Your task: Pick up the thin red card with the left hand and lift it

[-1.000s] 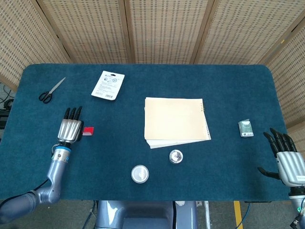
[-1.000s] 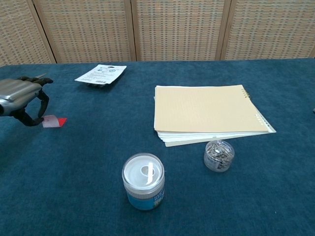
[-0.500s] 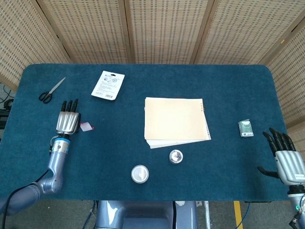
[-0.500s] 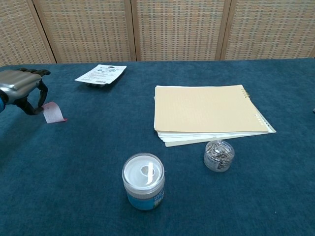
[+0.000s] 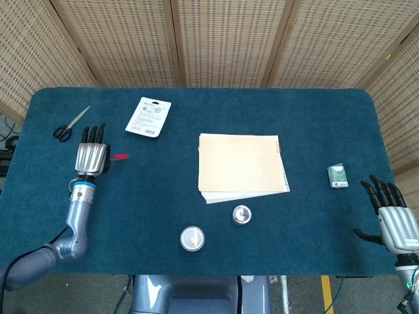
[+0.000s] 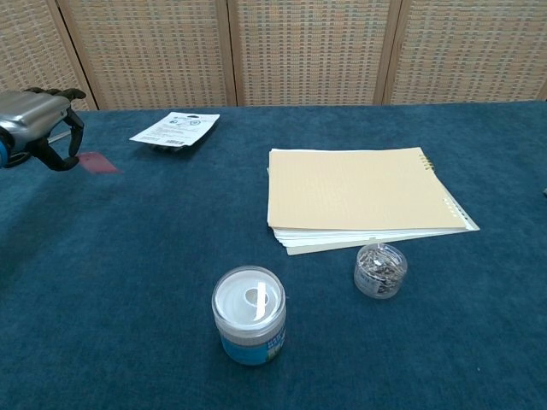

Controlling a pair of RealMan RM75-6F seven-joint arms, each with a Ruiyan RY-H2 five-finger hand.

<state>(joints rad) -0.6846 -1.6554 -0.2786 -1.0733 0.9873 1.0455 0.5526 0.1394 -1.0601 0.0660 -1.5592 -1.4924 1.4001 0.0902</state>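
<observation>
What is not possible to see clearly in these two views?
- Left hand on the red card: chest view, the frame's left edge cuts the hand; head view, its back hides the fingertips' contact.
- Right hand: head view only, partly cut by the right edge.
- Print on the white package: too small in both.
- Small green item: too small to identify.

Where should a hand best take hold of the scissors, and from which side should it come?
Grip the scissors at the black handle loops, coming from above: they lie flat on the blue table, loops toward the near-left, thin blades pointing away.
</observation>
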